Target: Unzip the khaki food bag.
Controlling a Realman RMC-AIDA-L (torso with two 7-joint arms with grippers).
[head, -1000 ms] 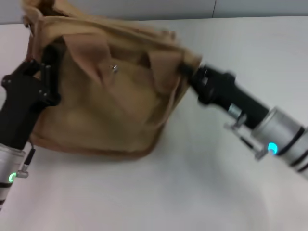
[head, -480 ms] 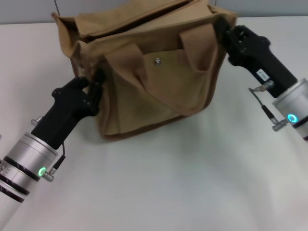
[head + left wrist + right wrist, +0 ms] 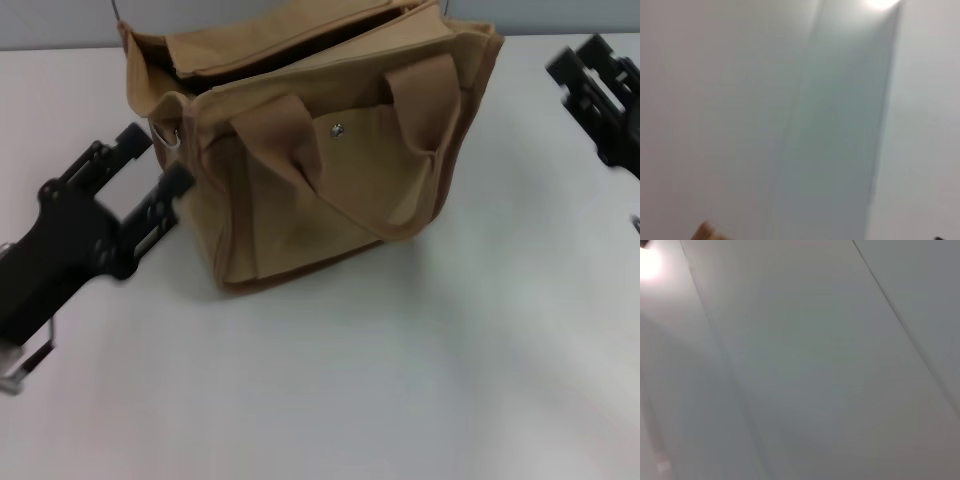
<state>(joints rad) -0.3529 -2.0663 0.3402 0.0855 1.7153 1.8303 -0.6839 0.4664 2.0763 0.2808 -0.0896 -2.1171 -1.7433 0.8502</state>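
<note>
Head view: bag (image 3: 320, 150) stands upright on table (image 3: 400, 380), far centre, top seam gaping dark. Left gripper (image 3: 150, 185) sits just beside the bag's left end, fingers apart, holding nothing. Right gripper (image 3: 590, 65) is well apart to the right; fingers open, holding nothing.

Left wrist view: blank wall, tan sliver at edge.

Right wrist view: blank surface only.

Risk: with no hold, a zipper pull would likely drag or tip the bag.

White table (image 3: 400, 380) carries, seemingly alone, khaki food bag (image 3: 310, 190).
</note>
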